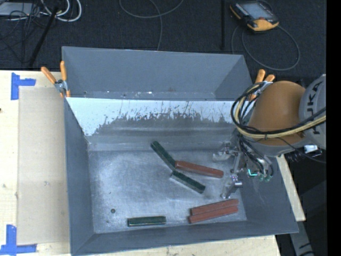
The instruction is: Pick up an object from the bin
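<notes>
My gripper point(228, 171) hangs low at the right side of the bin, under the orange wrist cover. It is open, with one fingertip toward the back wall and the other toward the front. The right end of a red-brown flat bar point(200, 169) lies on the floor roughly between the fingertips; whether they touch it I cannot tell. A dark green bar point(187, 181) lies against that bar's left part. Two more red-brown bars rest side by side just in front of the gripper, near the front wall.
Another dark green bar point(162, 153) lies tilted in the middle of the bin floor, and a third dark green bar point(146, 221) lies along the front wall at the left. The bin's right wall slopes up close beside the gripper.
</notes>
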